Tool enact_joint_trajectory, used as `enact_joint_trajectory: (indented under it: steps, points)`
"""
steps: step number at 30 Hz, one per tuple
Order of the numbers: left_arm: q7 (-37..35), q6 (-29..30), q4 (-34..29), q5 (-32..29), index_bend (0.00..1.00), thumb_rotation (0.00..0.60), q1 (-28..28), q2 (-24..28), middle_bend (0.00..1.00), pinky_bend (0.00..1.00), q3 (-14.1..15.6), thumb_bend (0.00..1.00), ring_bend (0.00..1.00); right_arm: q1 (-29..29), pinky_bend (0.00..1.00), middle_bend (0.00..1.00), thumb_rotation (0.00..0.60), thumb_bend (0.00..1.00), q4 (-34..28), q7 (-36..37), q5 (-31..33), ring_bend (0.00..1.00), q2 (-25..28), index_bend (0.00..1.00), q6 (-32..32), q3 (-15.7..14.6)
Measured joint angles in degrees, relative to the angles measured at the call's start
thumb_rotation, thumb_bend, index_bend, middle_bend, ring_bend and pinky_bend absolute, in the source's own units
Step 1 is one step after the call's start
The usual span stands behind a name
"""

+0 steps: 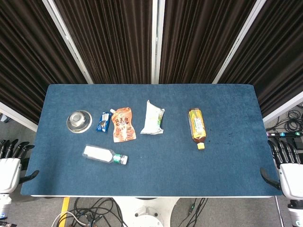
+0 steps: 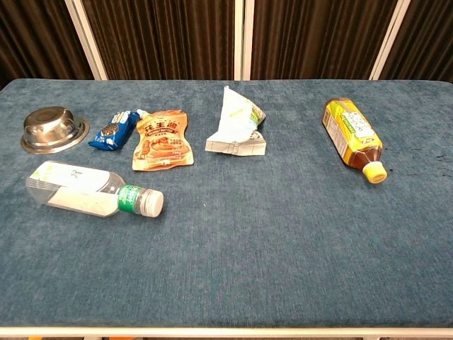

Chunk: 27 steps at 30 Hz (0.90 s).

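My left hand (image 1: 12,163) hangs off the table's left edge, fingers apart, holding nothing. Off the right edge my right hand (image 1: 284,165) is likewise open and empty. Neither shows in the chest view. On the blue table (image 1: 165,161) lie a metal bowl (image 1: 78,120) (image 2: 53,129), a small blue snack packet (image 1: 103,122) (image 2: 115,129), an orange pouch (image 1: 123,124) (image 2: 163,139), a white-green bag (image 1: 152,118) (image 2: 237,124), a clear water bottle (image 1: 104,154) (image 2: 92,190) on its side and a yellow-capped tea bottle (image 1: 197,126) (image 2: 352,134) on its side.
Dark curtains with white posts (image 1: 156,42) stand behind the table. Cables (image 1: 94,210) lie on the floor at the front and a power strip (image 1: 286,134) at the right.
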Motion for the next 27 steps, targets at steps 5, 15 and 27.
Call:
enact_joint_trajectory:
  steps: [5, 15, 27]
  points:
    - [0.8, -0.6, -0.3, -0.9, 0.25, 0.600, -0.2, -0.3, 0.17, 0.06, -0.5, 0.06, 0.06, 1.0, 0.00, 0.00, 0.600, 0.27, 0.0, -0.2, 0.1, 0.00, -0.4, 0.00, -1.2, 0.4]
    - [1.3, -3.4, 0.2, 0.0, 0.25, 0.600, -2.8, -0.6, 0.17, 0.06, -1.3, 0.06, 0.06, 1.3, 0.00, 0.00, 0.600, 0.25, -0.3, 0.0, 0.1, 0.00, 0.4, 0.00, -1.1, 0.8]
    - [0.9, -20.7, 3.7, -0.3, 0.22, 0.600, -13.6, -4.4, 0.17, 0.06, -2.1, 0.06, 0.06, 2.9, 0.00, 0.00, 0.600, 0.25, -3.1, -3.2, 0.9, 0.00, 2.3, 0.00, -3.0, 1.8]
